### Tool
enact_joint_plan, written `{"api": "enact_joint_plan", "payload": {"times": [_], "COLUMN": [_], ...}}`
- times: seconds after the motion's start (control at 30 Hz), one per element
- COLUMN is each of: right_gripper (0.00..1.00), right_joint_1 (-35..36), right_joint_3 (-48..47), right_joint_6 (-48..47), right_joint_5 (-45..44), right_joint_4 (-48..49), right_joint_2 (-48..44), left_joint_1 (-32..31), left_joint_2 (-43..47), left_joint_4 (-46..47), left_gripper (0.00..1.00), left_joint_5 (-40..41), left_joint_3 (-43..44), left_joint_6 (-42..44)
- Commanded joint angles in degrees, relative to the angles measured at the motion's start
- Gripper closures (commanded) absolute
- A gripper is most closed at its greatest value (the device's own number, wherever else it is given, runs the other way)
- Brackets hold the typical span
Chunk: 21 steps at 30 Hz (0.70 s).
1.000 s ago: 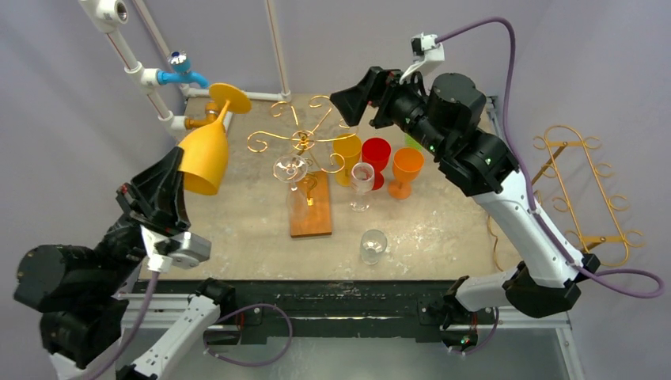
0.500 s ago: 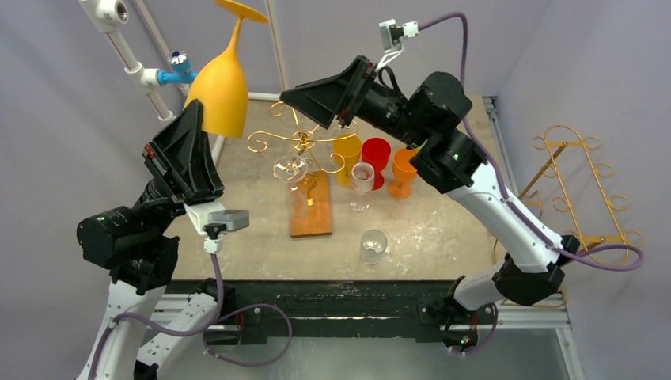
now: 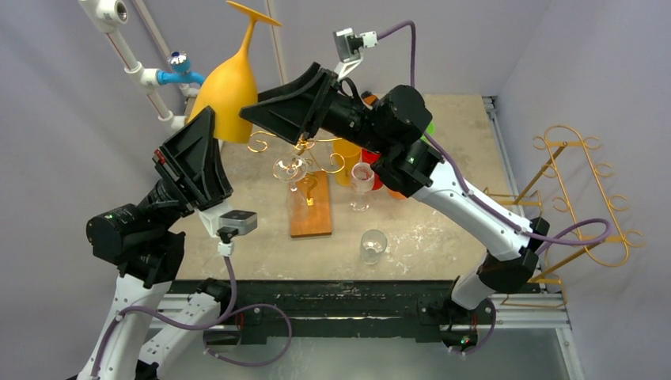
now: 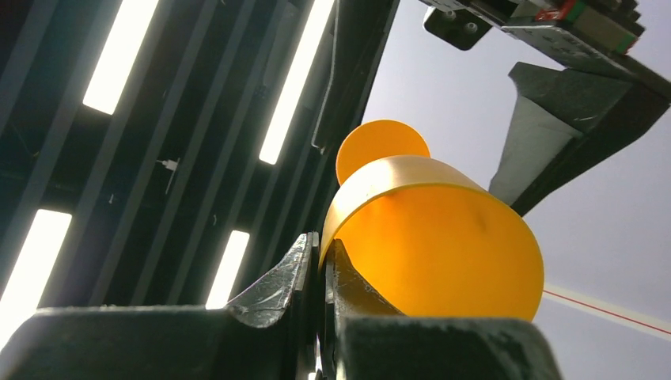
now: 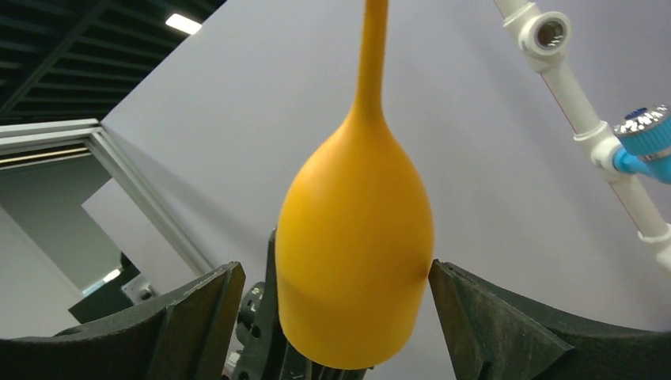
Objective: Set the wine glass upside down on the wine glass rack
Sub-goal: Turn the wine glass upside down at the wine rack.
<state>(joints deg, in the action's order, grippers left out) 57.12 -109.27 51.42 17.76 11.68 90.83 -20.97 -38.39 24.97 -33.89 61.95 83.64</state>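
The yellow-orange wine glass (image 3: 229, 83) is held upside down high above the table's back left, foot (image 3: 253, 12) uppermost. My left gripper (image 3: 207, 131) is shut on its rim, one finger inside the bowl and one outside, as the left wrist view shows (image 4: 323, 245) with the glass (image 4: 443, 245) above. My right gripper (image 3: 265, 111) is open and straddles the bowl. In the right wrist view the glass (image 5: 356, 237) sits between the fingers, with the gripper (image 5: 334, 273) open around it. The right finger (image 5: 475, 317) touches it; the left stands apart. The gold wire rack (image 3: 305, 141) on a wooden base (image 3: 310, 210) stands below.
A clear glass (image 3: 290, 168) hangs on the rack. Yellow (image 3: 346, 150), red (image 3: 377, 158), orange (image 3: 399, 186) and clear (image 3: 362, 182) glasses stand to the right of it; another clear glass (image 3: 373, 244) stands nearer. White pipes with a blue tap (image 3: 178, 67) rise at back left. A second gold rack (image 3: 585, 190) lies off the table's right.
My left arm has raised the yellow glass and turned its foot further up. My right arm has swung left and brought its open jaws around the bowl.
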Motion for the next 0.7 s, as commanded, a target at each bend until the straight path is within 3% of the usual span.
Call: {"api": "enact_joint_plan", "payload": {"times": [0.0,0.4,0.5,0.53,0.63,0.67], "right_gripper": [0.01,0.02,0.21,0.27,0.41,0.44], "right_joint_1": [0.71,3.15,3.08,2.85,1.39,0.73], "right_joint_3": [-1.76,-7.81,-5.04,-3.74,-0.48,0.09], "right_joint_6": [2.10,6.21,5.72,5.30,1.95,0.09], "right_joint_5": [1.74,5.05,5.51,5.38,3.48,2.49], "right_joint_4": [7.49,12.18,12.88,12.95,9.94,7.46], "right_joint_2": [0.89,7.82,5.82,4.72,0.41,-0.79], "left_joint_1": [0.23,0.23,0.23,0.23,0.23,0.23], "left_joint_2": [0.77,-0.63,-0.44,-0.27,0.64,1.02], "left_joint_4": [2.19,3.86,2.27,1.51,-6.43,-11.03], "left_gripper": [1.00,1.00,1.00,0.96,0.41,0.33], "left_joint_5": [-4.31,-5.11,-2.64,-1.74,1.79,2.91], "left_joint_3": [-0.03,-0.60,-0.45,-0.31,1.98,3.27], "left_joint_6": [0.66,1.78,1.82,1.38,-0.48,-1.09]}}
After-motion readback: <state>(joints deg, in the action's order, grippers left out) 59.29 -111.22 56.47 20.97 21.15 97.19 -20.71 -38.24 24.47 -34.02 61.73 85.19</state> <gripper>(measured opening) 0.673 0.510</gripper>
